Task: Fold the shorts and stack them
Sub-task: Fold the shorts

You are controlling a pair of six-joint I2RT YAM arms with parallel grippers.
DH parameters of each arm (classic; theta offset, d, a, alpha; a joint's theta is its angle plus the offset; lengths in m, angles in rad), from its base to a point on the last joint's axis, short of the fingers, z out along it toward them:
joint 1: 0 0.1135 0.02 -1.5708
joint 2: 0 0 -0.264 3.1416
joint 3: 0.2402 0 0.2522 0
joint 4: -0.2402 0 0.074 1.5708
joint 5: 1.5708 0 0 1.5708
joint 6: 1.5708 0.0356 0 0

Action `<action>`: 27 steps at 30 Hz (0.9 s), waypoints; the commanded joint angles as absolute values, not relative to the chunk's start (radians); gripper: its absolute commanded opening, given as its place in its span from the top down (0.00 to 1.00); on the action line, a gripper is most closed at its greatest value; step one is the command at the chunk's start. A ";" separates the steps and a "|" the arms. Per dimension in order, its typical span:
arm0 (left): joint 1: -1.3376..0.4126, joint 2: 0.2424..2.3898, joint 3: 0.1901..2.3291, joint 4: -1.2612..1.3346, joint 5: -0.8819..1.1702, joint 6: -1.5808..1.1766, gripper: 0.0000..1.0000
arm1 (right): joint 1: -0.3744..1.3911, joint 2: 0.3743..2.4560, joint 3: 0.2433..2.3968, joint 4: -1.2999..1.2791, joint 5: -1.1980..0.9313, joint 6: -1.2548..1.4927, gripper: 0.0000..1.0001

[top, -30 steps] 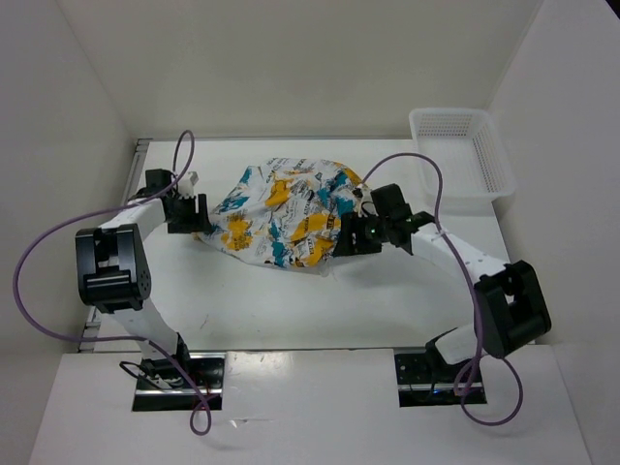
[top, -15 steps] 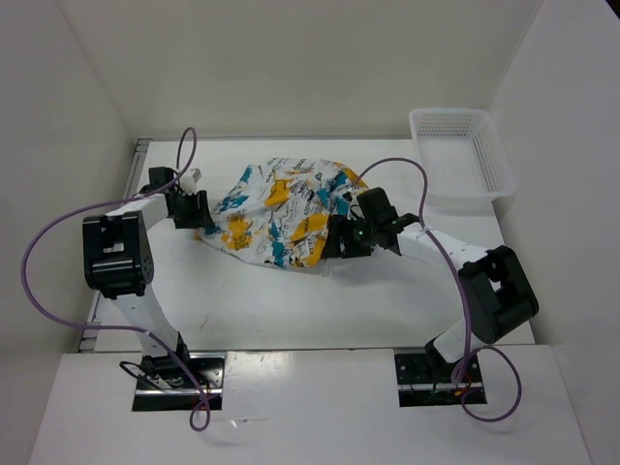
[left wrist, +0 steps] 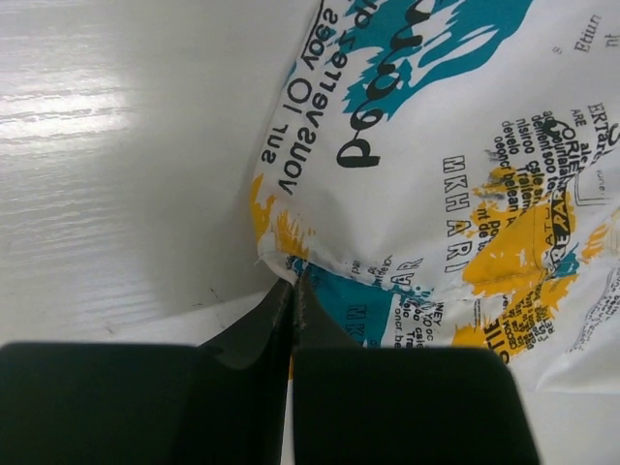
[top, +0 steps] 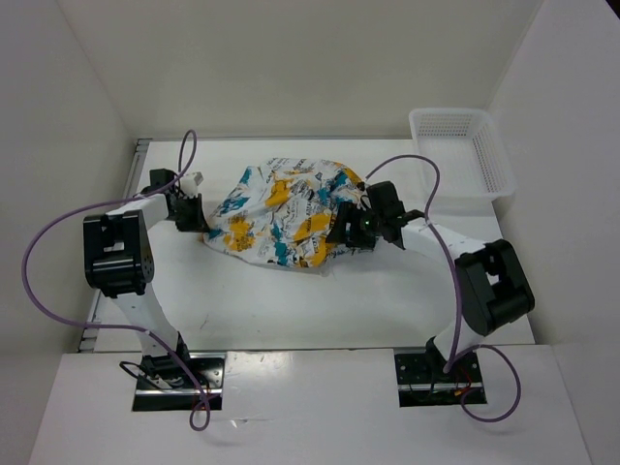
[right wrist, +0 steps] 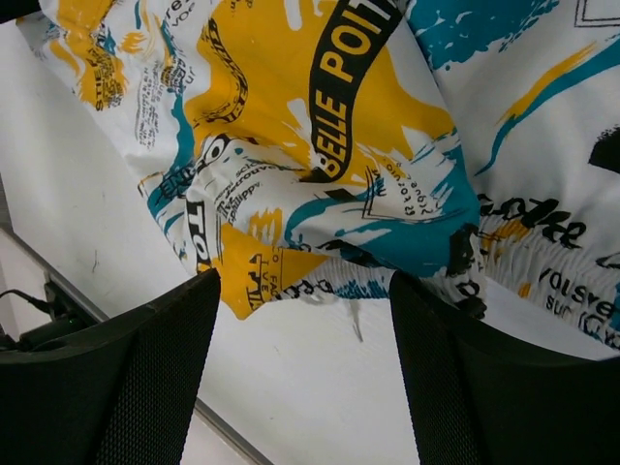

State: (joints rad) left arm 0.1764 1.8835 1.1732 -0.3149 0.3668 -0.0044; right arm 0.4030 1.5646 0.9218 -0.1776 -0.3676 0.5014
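White table (top: 387, 291) | shorts (top: 281, 208) bunched centre | left tool (left wrist: 294, 283) pinching shorts | right tool (right wrist: 302, 291) apart | basket (top: 463, 114) far-right

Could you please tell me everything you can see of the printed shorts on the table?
The soft white fabric shorts, printed with teal, yellow-orange and black patches and lettering, lie crumpled and unfolded in a loose heap in the middle of the white table. The left pincer is shut on their left edge. The open right pincer sits at their right edge, with a fold of fabric between its fingers and a gathered band beside it.
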 commanded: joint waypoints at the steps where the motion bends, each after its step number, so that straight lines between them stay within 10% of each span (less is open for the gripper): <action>1: 0.181 1.829 1.192 -0.342 0.439 0.000 1.00 | 0.405 1.612 0.942 -0.103 -0.388 0.518 0.25; 27: 0.181 1.766 1.200 -0.379 0.417 0.000 1.00 | 0.393 1.600 0.904 -0.193 -0.224 0.606 0.19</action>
State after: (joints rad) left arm 0.1764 1.7988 1.1881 -0.3759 0.4038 -0.0044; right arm 0.3985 1.6070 0.8776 -0.2340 -0.2485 0.5873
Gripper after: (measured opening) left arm 0.009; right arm 0.805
